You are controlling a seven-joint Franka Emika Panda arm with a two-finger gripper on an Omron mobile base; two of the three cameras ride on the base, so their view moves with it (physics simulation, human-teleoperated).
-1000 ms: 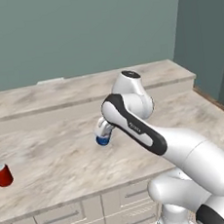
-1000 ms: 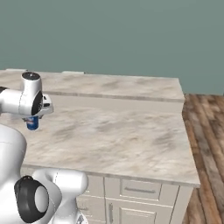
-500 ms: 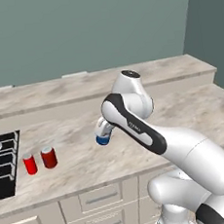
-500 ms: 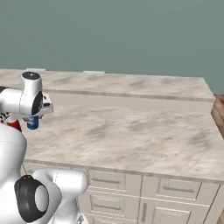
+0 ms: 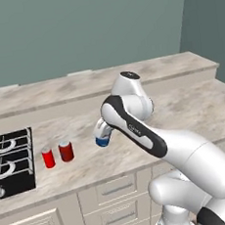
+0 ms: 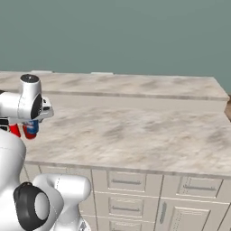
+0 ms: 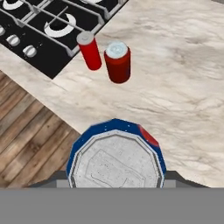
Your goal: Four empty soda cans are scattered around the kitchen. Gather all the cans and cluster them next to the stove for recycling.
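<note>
- Left base view: the gripper (image 5: 102, 135) is seen closed on a blue can (image 5: 102, 141), held clear above the counter (image 5: 192, 101). Two red cans (image 5: 66, 151) are stood upright on the counter just beside the right edge of the stove (image 5: 11, 162), close to each other but apart. The carried can is judged light and thin-walled (it is said to be empty), so only a modest squeeze is called for; a hard one would likely dent it.
- Right base view: the gripper (image 6: 35, 118) is seen at the end of the folded arm, with a red can (image 6: 30, 128) showing just below it; the blue can itself is visible here. The counter (image 6: 135, 131) is stretched off to the right.
- Hand view: the silvery top and blue rim of the held can (image 7: 116, 159) are looked down upon, so it is held by its side wall near the top. Its painted metal is judged slippery, and a hold across the round body, mid-height or higher, is judged best. The red cans (image 7: 117, 62) and the stove (image 7: 48, 30) are seen ahead.
</note>
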